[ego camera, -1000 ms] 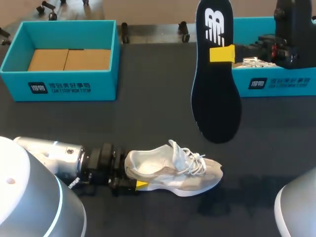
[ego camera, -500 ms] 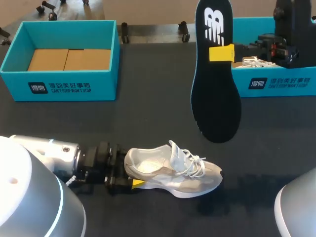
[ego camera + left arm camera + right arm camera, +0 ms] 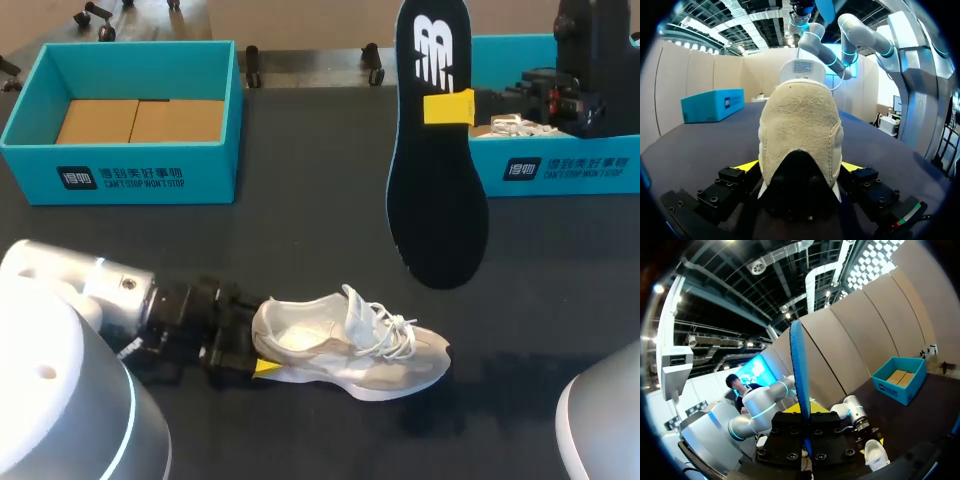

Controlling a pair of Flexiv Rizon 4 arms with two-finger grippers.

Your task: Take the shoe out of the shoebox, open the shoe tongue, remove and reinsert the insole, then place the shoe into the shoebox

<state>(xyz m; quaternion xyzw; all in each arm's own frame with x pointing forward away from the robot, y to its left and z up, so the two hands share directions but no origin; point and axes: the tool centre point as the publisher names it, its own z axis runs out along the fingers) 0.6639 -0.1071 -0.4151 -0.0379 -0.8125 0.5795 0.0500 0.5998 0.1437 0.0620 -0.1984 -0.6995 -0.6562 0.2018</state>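
A white and beige shoe lies on its sole on the dark table, toe to the right. My left gripper is at its heel, open. In the left wrist view the beige heel stands between the spread yellow fingertips, which flank it. My right gripper is shut on a dark insole that hangs high over the table, toe end down. In the right wrist view the insole shows edge-on between the fingers, with the shoe far below.
An open teal shoebox with a cardboard insert stands at the back left. A second teal box at the back right holds another white shoe. My right arm rises over that box.
My left gripper has opened wider at the heel and drawn back a little to the left. The right gripper and the insole have not moved.
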